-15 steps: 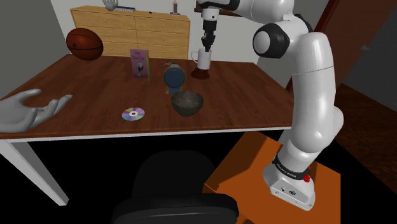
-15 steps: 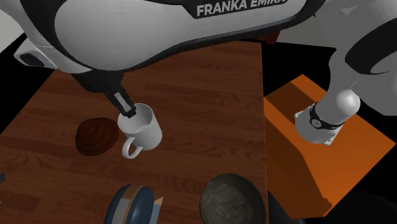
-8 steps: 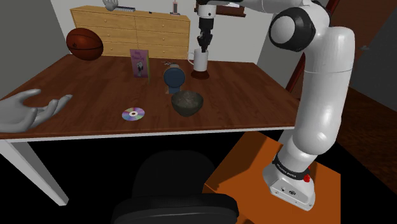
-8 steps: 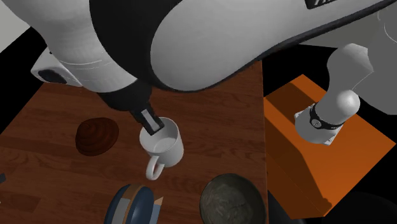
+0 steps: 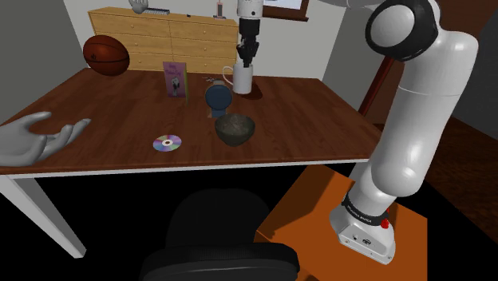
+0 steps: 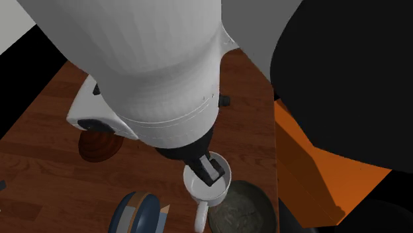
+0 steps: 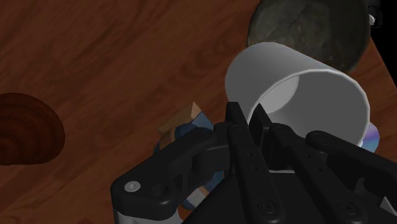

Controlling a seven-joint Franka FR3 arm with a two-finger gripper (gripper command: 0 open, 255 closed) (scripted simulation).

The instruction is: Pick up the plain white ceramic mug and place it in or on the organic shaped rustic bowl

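The gripper is pinching the mug by its wall, one finger inside the rim and one outside, and is carrying it above the table, between the brown disc and the bowl. In the second exterior view the mug is hanging just beside the bowl's rim, not yet over its middle. The grip is taking only a thin strip of wall on one side, so the mug is likely pulling down on its free side; it could pivot or slide out if the arm swings sharply. The handle is sticking out toward the blue object and could clip it or the bowl's edge on a low pass. The bowl is looking clearly wider than the mug, but a release off-centre risks setting the base on the uneven rim and tipping both; a release from too high risks a bounce. Counting what is lying about: one mug, one bowl, one brown disc, one blue object, one CD, one card, one ball and one grey hand at the table's edge.
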